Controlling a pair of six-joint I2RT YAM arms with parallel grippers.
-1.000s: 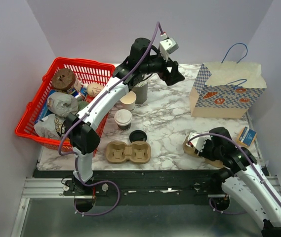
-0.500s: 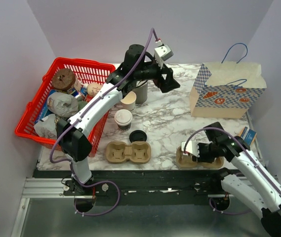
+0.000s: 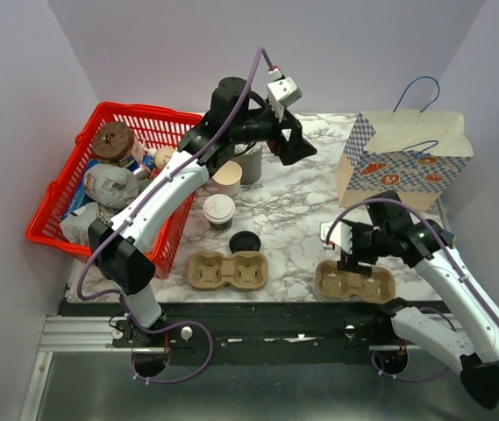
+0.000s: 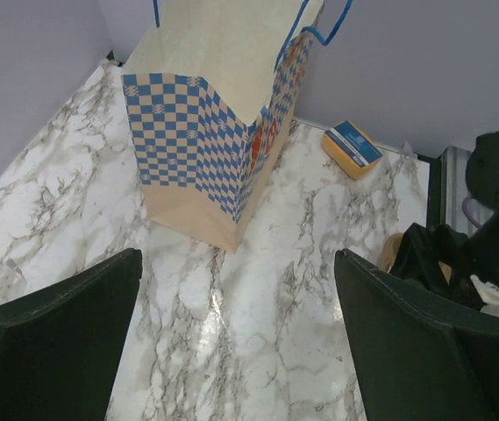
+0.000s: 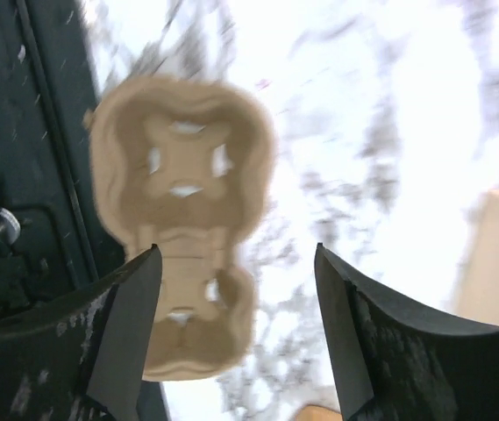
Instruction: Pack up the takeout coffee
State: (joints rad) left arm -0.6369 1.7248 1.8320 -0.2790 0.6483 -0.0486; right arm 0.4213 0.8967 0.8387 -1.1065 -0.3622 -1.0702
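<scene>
The takeout coffee [image 3: 219, 210], a dark cup with a white lid, stands on the marble table [image 3: 302, 210] beside the red basket [image 3: 157, 118]. My left gripper [image 3: 291, 147] [image 4: 238, 259] hangs open high over the table's back middle, well apart from the coffee, with nothing between its fingers. My right gripper [image 3: 354, 260] [image 5: 236, 254] is open just above a tan two-cup carrier [image 3: 354, 281] [image 5: 179, 219] that lies flat at the front right edge. A second tan carrier [image 3: 227, 270] lies at the front, below the coffee.
A checkered paper bag [image 3: 402, 162] [image 4: 205, 149] stands open at the back right. A cream cup [image 3: 227, 178], a grey cup [image 3: 249, 164] and a black lid [image 3: 245, 241] sit near the coffee. The basket holds several items. A small orange box [image 3: 439, 241] [image 4: 352, 146] lies at the right edge.
My right gripper straightened the tan carrier at the front edge, let go of it and opened. My left arm drew back slightly to the left.
</scene>
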